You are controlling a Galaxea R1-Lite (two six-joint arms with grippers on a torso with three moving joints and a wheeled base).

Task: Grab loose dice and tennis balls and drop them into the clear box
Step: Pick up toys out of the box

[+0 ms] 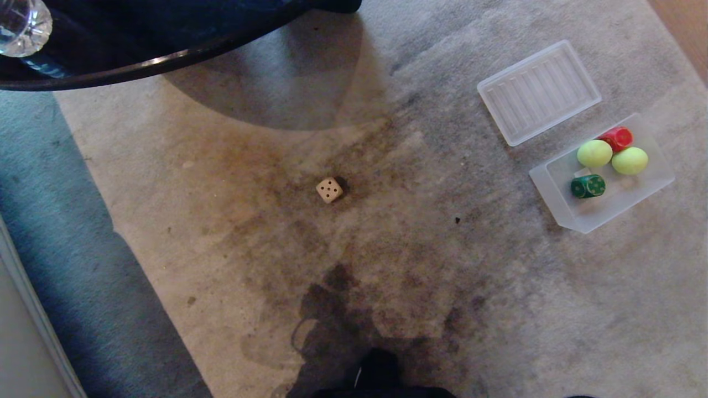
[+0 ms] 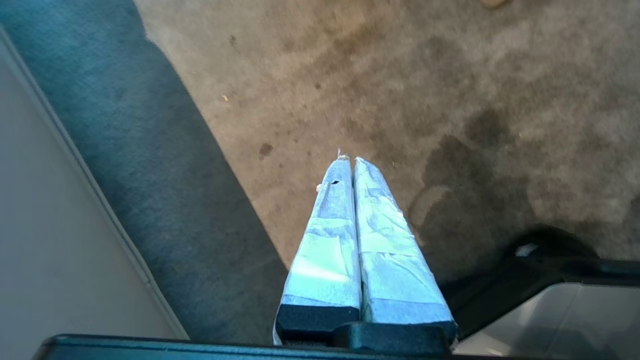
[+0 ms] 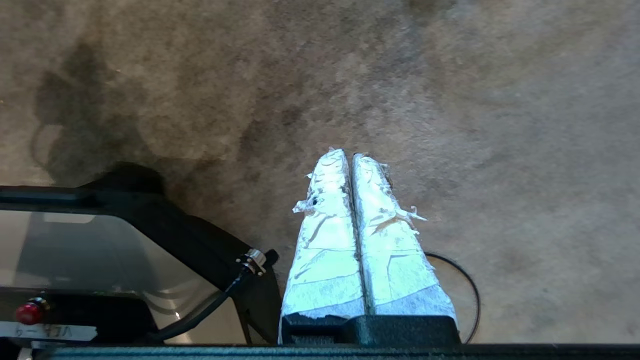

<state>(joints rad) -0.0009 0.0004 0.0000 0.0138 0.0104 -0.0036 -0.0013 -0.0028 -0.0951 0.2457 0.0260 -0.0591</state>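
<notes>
A beige die (image 1: 329,189) with dark pips lies alone on the carpet near the middle of the head view. At the right stands the clear box (image 1: 558,193); inside it sit two yellow-green tennis balls (image 1: 594,153) (image 1: 630,160), a red die (image 1: 617,137) and a dark green die (image 1: 588,186). Neither arm shows in the head view. My left gripper (image 2: 349,160) is shut and empty over bare carpet. My right gripper (image 3: 349,154) is likewise shut with nothing between its taped fingers.
The flat ribbed clear lid (image 1: 538,91) lies on the carpet just behind the box. A dark round table edge (image 1: 166,55) with a glass (image 1: 22,25) on it overhangs the far left. A teal carpet strip (image 1: 72,249) runs along the left. My base (image 3: 100,250) shows beside the right gripper.
</notes>
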